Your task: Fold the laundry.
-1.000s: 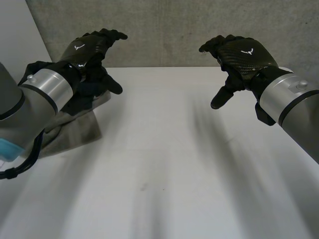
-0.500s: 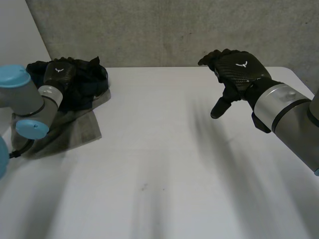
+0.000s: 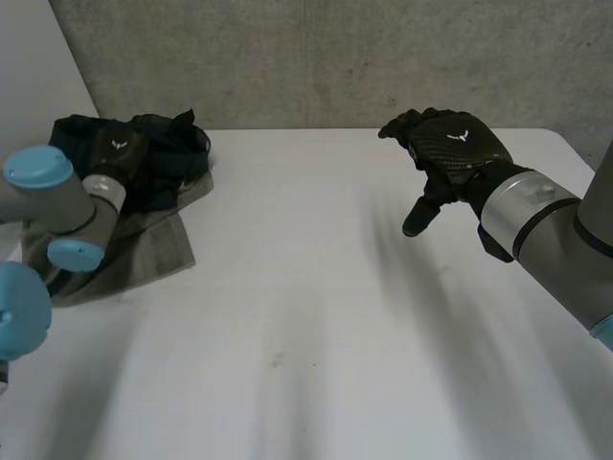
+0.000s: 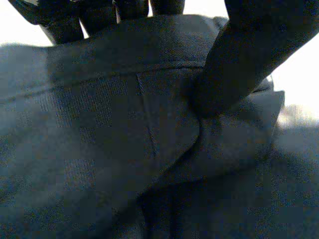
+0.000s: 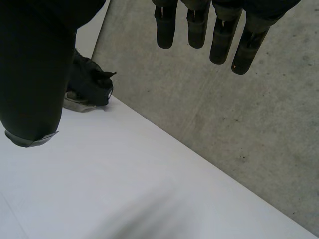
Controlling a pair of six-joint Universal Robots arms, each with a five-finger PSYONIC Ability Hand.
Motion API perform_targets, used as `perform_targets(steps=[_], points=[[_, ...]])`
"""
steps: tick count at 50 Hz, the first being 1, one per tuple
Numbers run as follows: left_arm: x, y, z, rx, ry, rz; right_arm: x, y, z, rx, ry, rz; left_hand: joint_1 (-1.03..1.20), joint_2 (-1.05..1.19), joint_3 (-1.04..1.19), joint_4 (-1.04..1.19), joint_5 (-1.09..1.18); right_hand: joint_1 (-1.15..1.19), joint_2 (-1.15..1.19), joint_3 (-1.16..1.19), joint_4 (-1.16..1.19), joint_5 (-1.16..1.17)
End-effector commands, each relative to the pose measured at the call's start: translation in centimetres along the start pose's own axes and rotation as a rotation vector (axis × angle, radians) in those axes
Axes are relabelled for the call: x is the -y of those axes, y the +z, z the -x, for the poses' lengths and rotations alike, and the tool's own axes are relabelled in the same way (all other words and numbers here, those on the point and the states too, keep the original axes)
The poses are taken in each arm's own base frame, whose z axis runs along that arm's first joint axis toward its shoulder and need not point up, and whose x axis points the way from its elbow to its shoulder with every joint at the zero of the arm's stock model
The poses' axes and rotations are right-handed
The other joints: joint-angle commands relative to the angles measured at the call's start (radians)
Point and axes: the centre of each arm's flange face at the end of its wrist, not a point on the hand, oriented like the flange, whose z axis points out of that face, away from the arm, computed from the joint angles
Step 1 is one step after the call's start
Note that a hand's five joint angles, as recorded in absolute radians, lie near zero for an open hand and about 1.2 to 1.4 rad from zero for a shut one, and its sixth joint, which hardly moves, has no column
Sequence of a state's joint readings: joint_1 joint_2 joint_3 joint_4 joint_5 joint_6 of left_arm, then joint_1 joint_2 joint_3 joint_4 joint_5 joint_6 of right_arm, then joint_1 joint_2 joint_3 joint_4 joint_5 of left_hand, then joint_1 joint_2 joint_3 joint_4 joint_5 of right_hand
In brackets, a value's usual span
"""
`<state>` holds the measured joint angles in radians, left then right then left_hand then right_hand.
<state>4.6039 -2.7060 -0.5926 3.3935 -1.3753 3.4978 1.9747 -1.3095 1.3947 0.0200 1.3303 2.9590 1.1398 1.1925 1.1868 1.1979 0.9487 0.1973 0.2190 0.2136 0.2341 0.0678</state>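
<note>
Two arms: the left arm (image 3: 57,196) and right arm (image 3: 546,225) come in low on either side, grey joints and light-blue caps.
Table: a white table (image 3: 316,326), smooth and plain across the near and middle stretch.
Right hand: the right hand (image 3: 450,149) hovers over the table's right side. Its fingers hang loose and apart from the thumb, with nothing in them.
Left hand: the left hand (image 3: 120,149) is down on the laundry at the table's far left.
Laundry: a dark garment (image 3: 172,158) sits bunched on top of a grey cloth (image 3: 153,249) that lies flat by the table's left edge.
Left wrist view: close in, the thumb (image 4: 239,59) presses a seamed fold of the dark garment towards the fingers (image 4: 94,15) behind it, and that's a pinch.
Right wrist view: from across the table, the heap looks small and dark beside the hand's thumb, with the grey cloth peeping out beneath.
Room: a rough grey concrete wall (image 3: 335,57) stands behind the table, with a pale panel (image 3: 38,57) at the far left.
</note>
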Motion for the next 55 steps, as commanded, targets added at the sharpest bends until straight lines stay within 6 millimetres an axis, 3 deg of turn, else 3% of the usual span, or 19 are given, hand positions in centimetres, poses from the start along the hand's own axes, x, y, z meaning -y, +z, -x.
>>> perform_targets(steps=[1, 4, 6, 7, 9, 13, 16, 18, 19, 20, 26, 30, 31, 37, 40, 42, 49, 55], points=[[9.9, -3.3, -3.6, -0.060, 0.025, -0.188, 0.5, -0.1, -0.2, -0.007, -0.003, -0.012, 0.256, 0.204, 0.209, 0.198, 0.273, -0.023, -0.044, -0.039, -0.060, -0.068], [14.6, -7.3, -7.5, -0.153, -0.012, -0.260, 0.6, -0.1, -0.3, -0.011, -0.003, -0.014, 0.256, 0.204, 0.209, 0.198, 0.273, -0.023, -0.044, -0.039, -0.060, -0.068], [15.9, -9.2, -9.3, -0.204, -0.042, -0.267, 0.6, -0.1, -0.8, -0.026, -0.001, -0.013, 0.256, 0.204, 0.209, 0.198, 0.273, -0.023, -0.044, -0.039, -0.060, -0.068], [16.8, -11.2, -11.4, -0.268, -0.081, -0.263, 0.6, -0.1, -1.0, -0.030, -0.001, -0.012, 0.256, 0.204, 0.209, 0.198, 0.273, -0.023, -0.044, -0.039, -0.060, -0.068], [17.7, -13.4, -13.7, -0.338, -0.124, -0.258, 0.7, -0.1, -1.4, -0.049, -0.001, -0.015, 0.256, 0.204, 0.209, 0.198, 0.273, -0.023, -0.044, -0.039, -0.060, -0.068], [17.8, -20.0, -20.3, -0.554, -0.216, -0.190, 1.1, -0.1, -2.3, -0.090, -0.002, -0.026, 0.256, 0.204, 0.209, 0.198, 0.273, -0.023, -0.044, -0.039, -0.060, -0.068], [17.5, -23.3, -23.2, -0.654, -0.229, -0.147, 1.3, -0.1, -3.5, -0.139, -0.002, -0.027, 0.245, 0.193, 0.198, 0.187, 0.262, -0.023, -0.044, -0.039, -0.060, -0.068], [17.1, -24.4, -24.0, -0.688, -0.225, -0.121, 1.3, 0.0, -4.4, -0.167, -0.001, -0.027, -0.260, -0.313, -0.307, -0.318, -0.243, -0.023, -0.044, -0.039, -0.060, -0.068], [16.8, -25.1, -24.5, -0.710, -0.217, -0.100, 1.3, 0.0, -4.6, -0.173, -0.001, -0.027, -0.798, -0.850, -0.845, -0.856, -0.781, -0.023, -0.044, -0.039, -0.060, -0.068], [16.9, -25.3, -24.6, -0.715, -0.215, -0.096, 1.3, 0.0, -4.8, -0.178, -0.001, -0.028, -0.945, -0.998, -0.992, -1.003, -0.929, -0.023, -0.044, -0.039, -0.060, -0.068], [18.7, -24.8, -23.2, -0.684, -0.224, -0.112, 1.4, 0.1, -5.8, -0.202, -0.003, -0.031, -0.959, -1.011, -1.006, -1.017, -0.942, -0.023, -0.044, -0.039, -0.060, -0.068], [20.5, -23.1, -20.1, -0.601, -0.229, -0.159, 1.6, 0.1, -5.7, -0.192, -0.006, -0.034, -0.953, -1.005, -1.000, -1.011, -0.936, -0.023, -0.044, -0.039, -0.060, -0.068], [20.7, -22.1, -18.5, -0.556, -0.228, -0.166, 1.7, 0.2, -5.6, -0.187, -0.005, -0.034, -0.950, -1.002, -0.997, -1.008, -0.933, -0.023, -0.044, -0.039, -0.060, -0.068], [19.7, -19.3, -13.7, -0.420, -0.215, -0.149, 1.1, -0.5, -4.9, -0.160, -0.082, 0.049, -0.938, -0.991, -0.985, -0.996, -0.921, -0.023, -0.044, -0.039, -0.060, -0.068], [18.0, -17.6, -11.3, -0.350, -0.206, -0.107, 0.5, -1.1, -4.2, -0.132, -0.140, 0.124, -0.920, -0.973, -0.967, -0.979, -0.904, -0.023, -0.044, -0.039, -0.060, -0.068], [16.6, -16.5, -9.7, -0.308, -0.201, -0.071, 0.1, -1.7, -2.6, -0.081, -0.170, 0.177, -0.909, -0.961, -0.956, -0.967, -0.892, -0.023, -0.044, -0.039, -0.060, -0.068], [10.7, -13.2, -7.8, -0.253, -0.191, 0.080, -2.1, -3.7, 2.9, 0.078, -0.174, 0.276, -0.882, -0.935, -0.929, -0.940, -0.866, -0.023, -0.044, -0.039, -0.060, -0.068], [5.8, -11.0, -7.0, -0.259, -0.097, 0.209, -5.6, -3.5, 4.4, 0.079, -0.107, 0.298, -0.882, -0.935, -0.929, -0.940, -0.866, -0.023, -0.044, -0.039, -0.060, -0.068]])
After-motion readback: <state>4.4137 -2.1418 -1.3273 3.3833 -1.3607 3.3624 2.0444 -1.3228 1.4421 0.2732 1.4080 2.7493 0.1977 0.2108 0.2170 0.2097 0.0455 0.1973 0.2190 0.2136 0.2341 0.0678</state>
